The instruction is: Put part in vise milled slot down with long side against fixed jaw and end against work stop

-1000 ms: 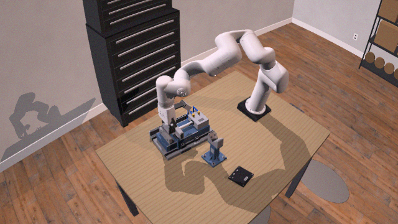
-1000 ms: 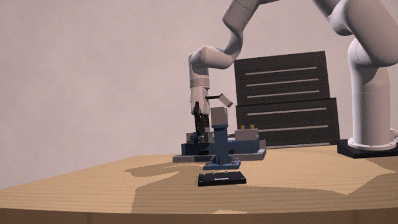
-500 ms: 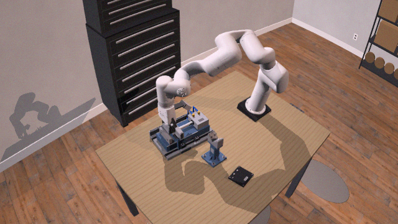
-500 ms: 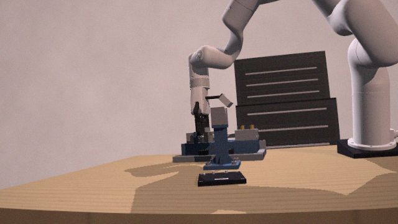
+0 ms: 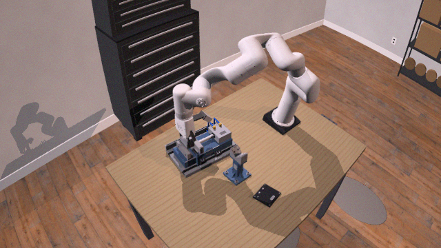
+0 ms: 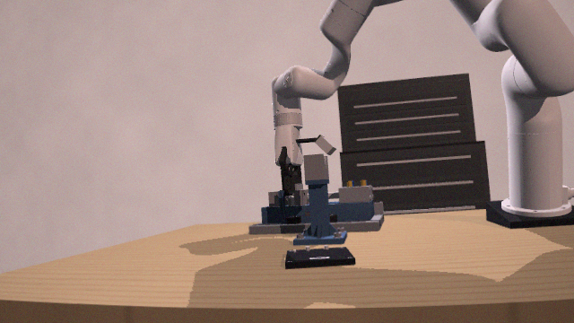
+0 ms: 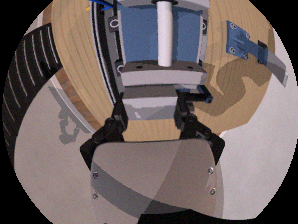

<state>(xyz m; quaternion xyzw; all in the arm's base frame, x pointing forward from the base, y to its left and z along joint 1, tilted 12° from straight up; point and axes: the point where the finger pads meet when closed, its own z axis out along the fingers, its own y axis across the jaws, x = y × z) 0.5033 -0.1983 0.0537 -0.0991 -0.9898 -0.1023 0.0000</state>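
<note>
My gripper (image 5: 190, 140) points straight down into the blue-based vise (image 5: 201, 149) at its left end. It is shut on the part, a grey block (image 7: 154, 98), which shows between the fingertips in the wrist view, low between the jaws. The air cylinder (image 5: 220, 131) and its white rod (image 7: 162, 30) lie beyond the part. I cannot tell whether the part rests on the low bars or which way its slot faces. In the exterior view the gripper (image 6: 289, 179) reaches down behind the V-block. The black infeed plate (image 5: 267, 195) lies empty near the front right.
The V-block (image 5: 238, 165) on its blue post stands between the vise and the infeed plate, and also shows in the exterior view (image 6: 317, 202). The arm's base (image 5: 282, 120) sits at the table's back. A black tool cabinet (image 5: 148, 58) stands behind the table.
</note>
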